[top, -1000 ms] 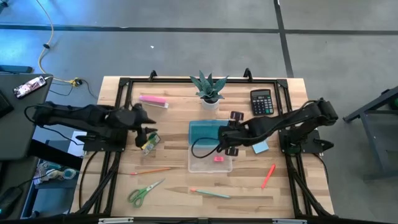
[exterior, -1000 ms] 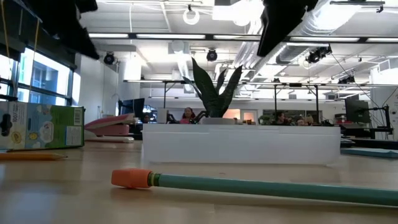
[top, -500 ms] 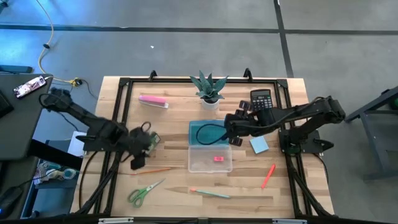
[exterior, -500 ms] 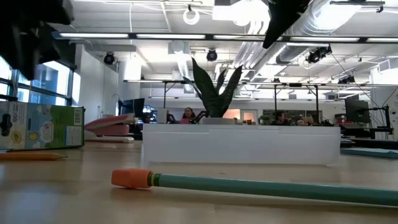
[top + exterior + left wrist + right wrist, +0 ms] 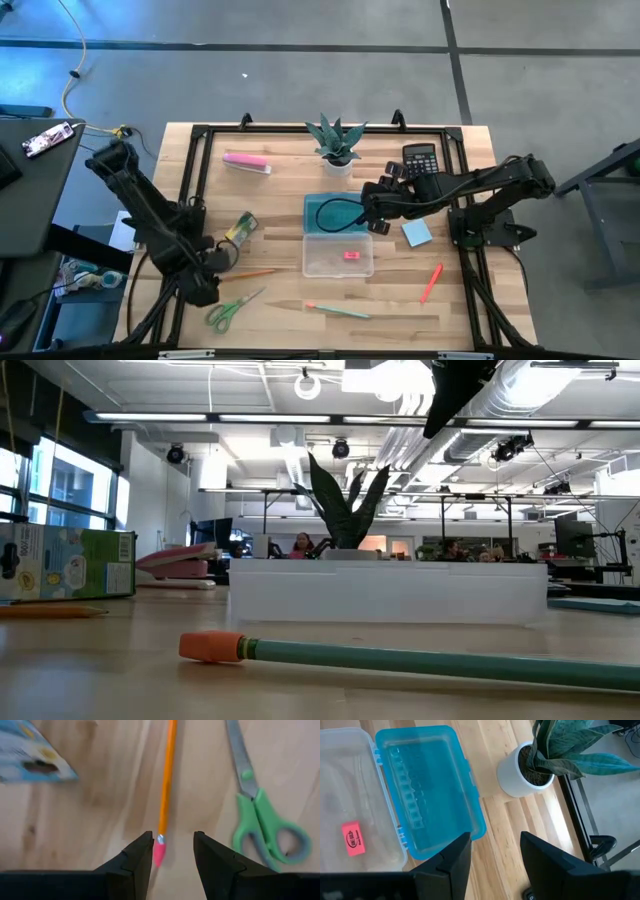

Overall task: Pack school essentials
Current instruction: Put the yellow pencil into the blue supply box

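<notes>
My left gripper [image 5: 172,845] is open and hangs over the orange pencil [image 5: 245,272]. Its fingers stand on either side of the pencil's pink eraser end [image 5: 159,854] without touching it. The green-handled scissors [image 5: 260,810] lie just beside the pencil, flat on the table. My right gripper [image 5: 492,845] is open, above the blue lid [image 5: 330,212] of the clear box [image 5: 338,252], and holds nothing. The tiny red eraser [image 5: 352,838] lies inside the box. The green pencil [image 5: 340,311], the red-orange pen [image 5: 431,283], the light-blue sticky pad [image 5: 417,233] and the yellow-green piece [image 5: 241,228] lie on the table.
A potted plant [image 5: 335,145] stands at the far edge behind the box. The black calculator [image 5: 420,163] and the flat pink bar [image 5: 246,161] also lie along the far side. In the low view the green pencil [image 5: 400,657] lies in front of the clear box [image 5: 385,592].
My left gripper has swung from beside the yellow-green piece toward the table's near edge and now sits over the orange pencil's eraser end. My right gripper has drawn back from over the clear box toward the far edge, then stayed still. No object has moved.
</notes>
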`<state>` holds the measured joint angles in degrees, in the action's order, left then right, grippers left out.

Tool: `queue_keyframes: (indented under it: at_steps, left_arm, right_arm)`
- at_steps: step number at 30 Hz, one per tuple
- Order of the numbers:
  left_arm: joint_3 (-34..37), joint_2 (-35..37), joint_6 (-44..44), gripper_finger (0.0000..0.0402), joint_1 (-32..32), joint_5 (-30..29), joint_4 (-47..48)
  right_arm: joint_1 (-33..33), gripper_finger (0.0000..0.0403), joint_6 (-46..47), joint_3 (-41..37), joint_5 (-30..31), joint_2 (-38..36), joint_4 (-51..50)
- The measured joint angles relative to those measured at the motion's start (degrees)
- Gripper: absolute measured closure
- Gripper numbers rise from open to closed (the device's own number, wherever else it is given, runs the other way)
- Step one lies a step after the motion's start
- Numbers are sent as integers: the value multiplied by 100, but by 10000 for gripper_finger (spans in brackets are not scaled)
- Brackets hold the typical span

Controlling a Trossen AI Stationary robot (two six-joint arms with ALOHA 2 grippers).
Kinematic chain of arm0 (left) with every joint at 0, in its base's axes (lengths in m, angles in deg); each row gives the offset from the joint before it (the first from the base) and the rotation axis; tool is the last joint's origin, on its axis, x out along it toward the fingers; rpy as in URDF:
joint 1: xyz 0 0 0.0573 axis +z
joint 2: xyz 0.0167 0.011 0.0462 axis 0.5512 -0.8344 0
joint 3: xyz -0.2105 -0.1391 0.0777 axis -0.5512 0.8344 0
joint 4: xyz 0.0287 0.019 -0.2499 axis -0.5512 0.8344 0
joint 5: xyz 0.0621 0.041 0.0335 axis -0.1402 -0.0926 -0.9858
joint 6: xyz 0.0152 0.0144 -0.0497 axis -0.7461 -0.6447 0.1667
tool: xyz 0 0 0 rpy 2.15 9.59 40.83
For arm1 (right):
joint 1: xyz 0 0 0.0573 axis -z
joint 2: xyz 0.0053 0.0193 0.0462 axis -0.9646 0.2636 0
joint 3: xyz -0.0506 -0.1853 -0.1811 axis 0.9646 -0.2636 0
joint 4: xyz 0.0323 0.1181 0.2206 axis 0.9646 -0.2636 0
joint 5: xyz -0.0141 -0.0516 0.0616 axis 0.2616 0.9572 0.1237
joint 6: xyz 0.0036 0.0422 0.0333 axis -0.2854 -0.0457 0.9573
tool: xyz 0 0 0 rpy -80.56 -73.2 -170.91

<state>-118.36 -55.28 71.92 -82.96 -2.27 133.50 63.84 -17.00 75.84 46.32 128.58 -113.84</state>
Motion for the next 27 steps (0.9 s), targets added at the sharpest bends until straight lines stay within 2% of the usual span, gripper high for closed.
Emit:
queue_keyframes:
  at_steps: [7,27]
  left_arm:
    - [0,-598,527,271,-308,352,-124]
    - [-14,-1379,539,271,-296,408,-106]
  right_arm:
    - [0,242,20,0,-127,0,-13]
    - [0,242,24,0,-268,0,-9]
